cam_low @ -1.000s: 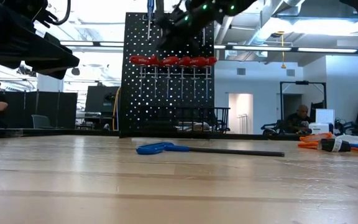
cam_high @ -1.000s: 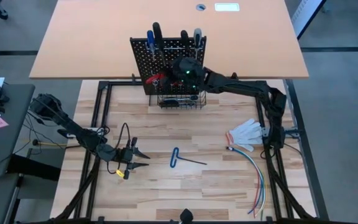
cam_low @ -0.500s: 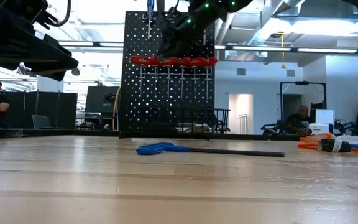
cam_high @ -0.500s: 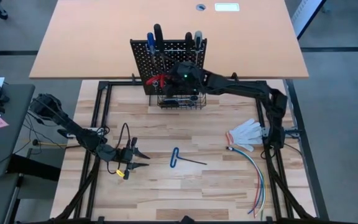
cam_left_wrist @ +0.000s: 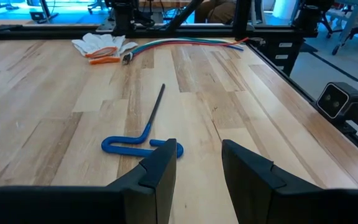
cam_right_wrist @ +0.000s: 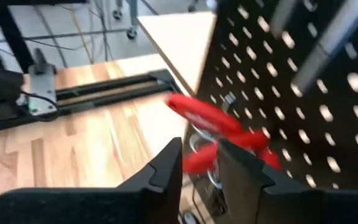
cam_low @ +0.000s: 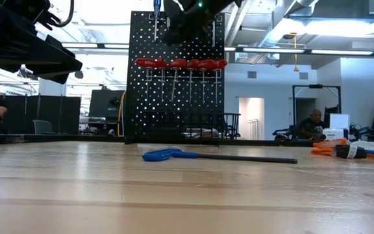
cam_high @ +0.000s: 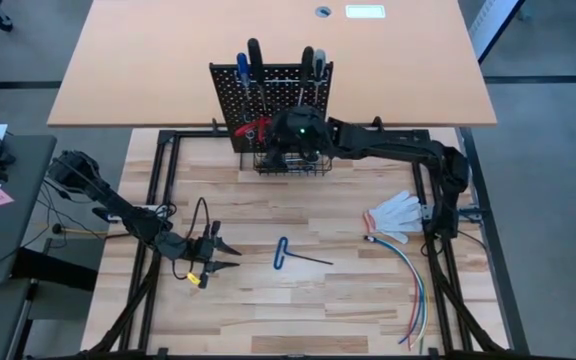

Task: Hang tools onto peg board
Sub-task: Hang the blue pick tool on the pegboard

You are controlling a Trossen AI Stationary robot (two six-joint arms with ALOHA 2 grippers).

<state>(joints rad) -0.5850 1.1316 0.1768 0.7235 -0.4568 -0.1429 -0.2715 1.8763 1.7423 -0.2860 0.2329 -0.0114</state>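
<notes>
Two arms work over the wooden tabletop [cam_high: 268,300]. The right tool [cam_high: 296,138] hovers at the front of the upright peg board [cam_high: 271,95], above its wire basket [cam_high: 290,163] and next to the red handles [cam_right_wrist: 213,121] hanging there; its fingers stand slightly apart with nothing between them. Screwdrivers [cam_high: 252,55] stick up from the board's top row. The left tool [cam_high: 220,256] waits low near the tabletop's left side, released and empty, facing a blue-handled hex key [cam_left_wrist: 143,140] lying flat. White gloves [cam_high: 394,214] and coloured wires [cam_high: 411,285] lie at the right.
</notes>
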